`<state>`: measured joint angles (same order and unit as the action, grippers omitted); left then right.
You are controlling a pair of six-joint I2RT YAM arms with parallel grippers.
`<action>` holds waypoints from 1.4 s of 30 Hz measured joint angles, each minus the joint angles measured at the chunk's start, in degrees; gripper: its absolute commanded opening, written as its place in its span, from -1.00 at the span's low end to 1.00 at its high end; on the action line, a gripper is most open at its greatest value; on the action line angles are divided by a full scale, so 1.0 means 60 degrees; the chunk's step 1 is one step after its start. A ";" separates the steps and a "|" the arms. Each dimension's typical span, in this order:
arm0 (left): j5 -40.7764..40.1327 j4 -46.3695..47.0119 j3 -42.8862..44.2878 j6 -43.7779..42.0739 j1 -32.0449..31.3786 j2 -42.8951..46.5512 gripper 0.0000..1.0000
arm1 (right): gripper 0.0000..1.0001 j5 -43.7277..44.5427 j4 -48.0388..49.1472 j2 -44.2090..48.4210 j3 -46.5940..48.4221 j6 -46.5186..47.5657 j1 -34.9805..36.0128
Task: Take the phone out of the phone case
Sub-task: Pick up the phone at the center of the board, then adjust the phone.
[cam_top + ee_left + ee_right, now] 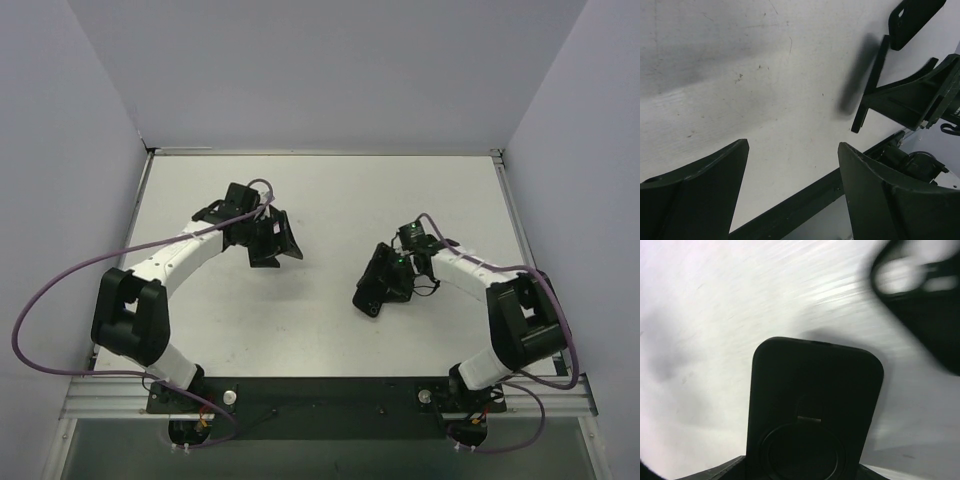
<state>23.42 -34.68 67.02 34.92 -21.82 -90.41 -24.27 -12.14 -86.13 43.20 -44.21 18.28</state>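
My right gripper is shut on a black phone case and holds it tilted just above the white table, right of centre. In the right wrist view the case stands up between my fingers and shows a round ring on its face. I cannot tell whether the phone is inside it. My left gripper is open and empty at the left of centre. In the left wrist view its fingers are spread over bare table, and the case shows at the top right.
The white table is walled by pale panels on three sides. A black rail runs along the near edge, also in the left wrist view. A blurred dark shape sits at the right wrist view's top right.
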 measured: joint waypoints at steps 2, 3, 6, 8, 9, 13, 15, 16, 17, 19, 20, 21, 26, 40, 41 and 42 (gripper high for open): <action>0.0310 0.0346 -0.0306 0.0164 -0.0062 -0.0007 0.64 | -1.00 -0.0364 0.0364 -0.0375 0.0324 0.0011 0.0688; 0.0433 0.0481 -0.0419 0.0226 -0.0095 -0.0007 0.64 | -1.00 -0.0499 0.0514 -0.0586 0.0506 0.0004 0.1009; 0.0703 0.0954 -0.0765 0.0361 -0.0237 -0.0007 0.64 | -1.00 -0.0856 0.0980 -0.1100 0.0936 -0.0051 0.1672; 0.0867 0.1282 -0.1016 0.0426 -0.0397 -0.0007 0.64 | -1.00 -0.1020 0.1235 -0.1399 0.1140 -0.0120 0.1923; 0.0918 0.1435 -0.1129 0.0455 -0.0466 -0.0007 0.64 | -1.00 -0.1111 0.1388 -0.1530 0.1217 -0.0153 0.2011; 0.1253 0.2120 -0.1712 0.0907 -0.0703 -0.0117 0.64 | -1.00 -0.1479 0.1927 -0.1953 0.1472 -0.0219 0.2364; 0.1293 0.2299 -0.1810 0.1118 -0.0670 -0.0259 0.64 | -1.00 -0.1610 0.2033 -0.2007 0.1555 -0.0186 0.2506; 0.1300 0.2397 -0.1829 0.1249 -0.0645 -0.0339 0.64 | -1.00 -0.1650 0.2051 -0.2011 0.1581 -0.0168 0.2575; 0.1304 0.2484 -0.1829 0.1370 -0.0608 -0.0401 0.64 | -1.00 -0.1708 0.2069 -0.2007 0.1614 -0.0117 0.2656; 0.1300 0.2667 -0.1821 0.1610 -0.0568 -0.0495 0.64 | -1.00 -0.1781 0.2076 -0.2007 0.1672 -0.0036 0.2798; 0.1293 0.2718 -0.1796 0.1701 -0.0546 -0.0546 0.62 | -1.00 -0.1792 0.2058 -0.2007 0.1698 0.0011 0.2871; 0.1275 0.2736 -0.1741 0.1800 -0.0539 -0.0648 0.60 | -1.00 -0.1796 0.2040 -0.2007 0.1730 0.0084 0.2940; 0.1013 0.2707 -0.1213 0.2084 -0.0539 -0.1362 0.49 | -1.00 -0.1792 0.1851 -0.2007 0.1883 0.0321 0.3213; 0.0747 0.2590 -0.0892 0.2444 -0.1249 -0.1996 -0.11 | -1.00 -0.1464 0.1228 -0.2098 0.2470 0.0688 0.3548; 0.0750 0.2590 -0.0849 0.2441 -0.1293 -0.2040 -0.24 | -1.00 -0.1428 0.1177 -0.2171 0.2590 0.0725 0.3592; 0.0758 0.2597 -0.0831 0.2437 -0.1333 -0.2073 -0.33 | -1.00 -0.1399 0.1191 -0.2251 0.2685 0.0761 0.3614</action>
<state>27.97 -19.09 62.04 49.54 -29.82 -102.85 -32.67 -4.99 -99.63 59.31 -39.64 39.97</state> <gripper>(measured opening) 0.458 0.692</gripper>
